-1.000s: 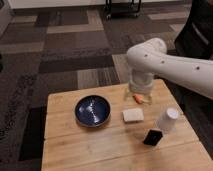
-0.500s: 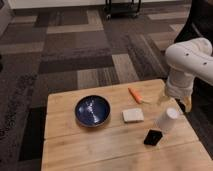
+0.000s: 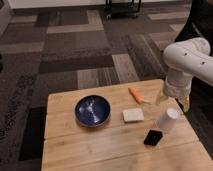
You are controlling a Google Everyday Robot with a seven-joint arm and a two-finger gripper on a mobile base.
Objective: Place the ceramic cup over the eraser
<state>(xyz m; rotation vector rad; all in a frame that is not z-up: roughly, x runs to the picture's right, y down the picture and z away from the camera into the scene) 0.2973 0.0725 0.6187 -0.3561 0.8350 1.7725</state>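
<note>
Reaching in from the right, our gripper [image 3: 173, 101] hung just above the small plain white tapered ceramic cup [image 3: 167, 119] at the wooden table's [image 3: 100, 147] right edge, presumably lining up a grasp; its jaws were partly open.

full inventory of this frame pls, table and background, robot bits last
ceramic cup: 1, white, upside down, right part of the table, just below the claw
eraser: 1, white block, table centre, left of the cup
bowl: 1, dark blue, left-centre of the table
carrot-like item: 1, orange, far edge of the table
small block: 1, black, near right, below the cup
table: 1, light wood
cart: 1, black, background on the carpet
arm: 1, white, right side
claw: 1, above the cup at the table's right edge
</note>
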